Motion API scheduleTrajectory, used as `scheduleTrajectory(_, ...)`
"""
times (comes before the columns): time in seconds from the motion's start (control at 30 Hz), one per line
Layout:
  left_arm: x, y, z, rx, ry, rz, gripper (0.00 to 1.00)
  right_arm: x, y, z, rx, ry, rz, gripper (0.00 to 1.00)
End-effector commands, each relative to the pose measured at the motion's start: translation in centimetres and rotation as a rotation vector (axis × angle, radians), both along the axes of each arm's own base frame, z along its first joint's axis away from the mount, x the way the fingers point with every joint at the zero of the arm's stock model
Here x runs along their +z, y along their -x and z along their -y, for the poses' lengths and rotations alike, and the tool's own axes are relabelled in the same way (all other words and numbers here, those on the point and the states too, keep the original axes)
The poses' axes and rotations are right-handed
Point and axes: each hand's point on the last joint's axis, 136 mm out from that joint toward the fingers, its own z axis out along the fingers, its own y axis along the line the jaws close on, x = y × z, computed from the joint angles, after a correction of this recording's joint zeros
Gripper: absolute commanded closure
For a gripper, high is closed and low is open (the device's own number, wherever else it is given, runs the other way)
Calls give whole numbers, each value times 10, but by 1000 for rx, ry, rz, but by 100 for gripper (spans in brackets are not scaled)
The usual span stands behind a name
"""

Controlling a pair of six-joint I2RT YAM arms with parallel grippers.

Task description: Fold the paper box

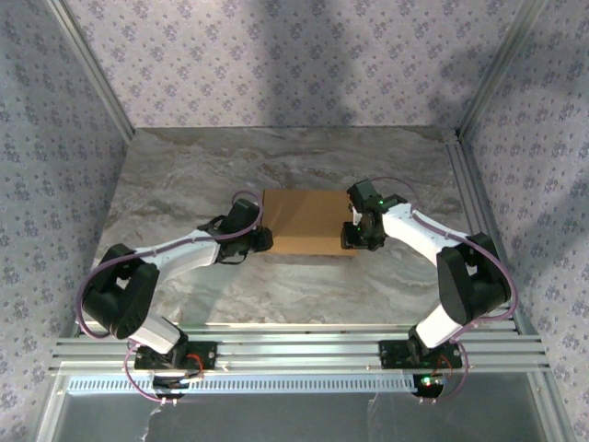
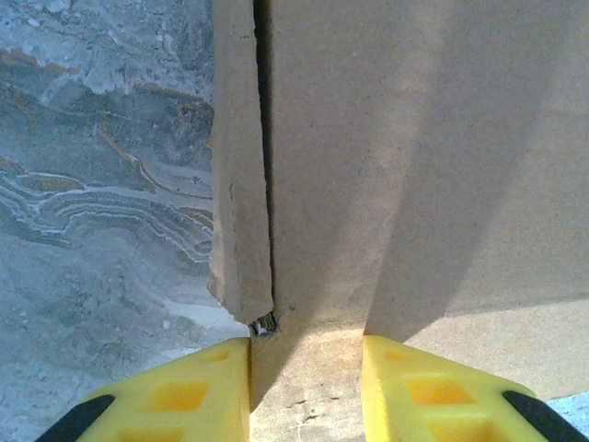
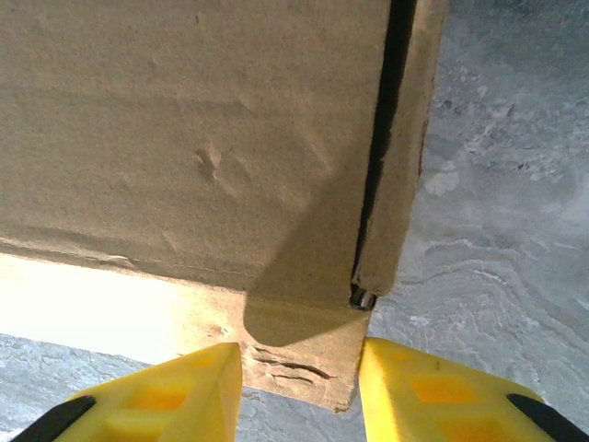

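The paper box (image 1: 304, 221) lies flat and brown on the marble table (image 1: 276, 161), mid-table. My left gripper (image 1: 263, 238) is at the box's left edge and my right gripper (image 1: 352, 236) at its right edge. In the left wrist view the yellow fingers (image 2: 221, 387) stand apart around a lit strip of the box (image 2: 368, 166), beside a narrow side flap (image 2: 239, 203) split off by a dark gap. In the right wrist view the gripper (image 3: 300, 364) is open over a creased corner of the box (image 3: 184, 138), next to a thin side flap (image 3: 405, 138).
Aluminium rails (image 1: 294, 350) run along the near edge, where both arm bases are bolted. Another rail (image 1: 471, 193) lines the right side. Patterned walls (image 1: 276, 55) close off the back and both sides. Bare marble lies behind and in front of the box.
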Motion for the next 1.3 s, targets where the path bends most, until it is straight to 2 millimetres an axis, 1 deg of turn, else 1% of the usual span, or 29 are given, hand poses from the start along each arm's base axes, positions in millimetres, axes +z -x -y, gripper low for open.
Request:
scheduleTrajectory(0.0, -8, 1, 5, -11, 3, -14, 68, 6, -6, -12, 29, -49, 3, 61)
scheduleTrajectory(0.13, -9, 1, 0, -7, -29, -7, 70, 6, -7, -10, 27, -48, 4, 61)
scheduleTrajectory(0.37, -12, 1, -10, 0, -88, 6, 70, 6, -11, -10, 35, -51, 28, 62)
scheduleTrajectory(0.47, -13, 0, -8, -3, -86, 0, 70, 3, -9, -9, 41, -53, 35, 62)
scheduleTrajectory(0.5, -14, 0, -8, -2, -86, -4, 70, 4, -14, -10, 43, -61, 61, 62)
scheduleTrajectory(0.73, -17, 0, -8, -2, -95, -15, 70, 3, -15, -11, 66, -105, 122, 63)
scheduleTrajectory(0.87, -17, 0, -7, -3, -97, -19, 70, 2, -16, -10, 63, -126, 125, 64)
scheduleTrajectory(1.03, -13, -1, -6, -7, -94, -14, 70, 10, -16, -17, 46, -229, 106, 64)
scheduleTrajectory(1.17, -11, -1, -6, -10, -93, -12, 70, 21, -15, -22, 38, -268, 76, 64)
scheduleTrajectory(1.27, -10, -2, -5, -9, -92, -11, 70, 23, -11, -23, 30, -280, 21, 64)
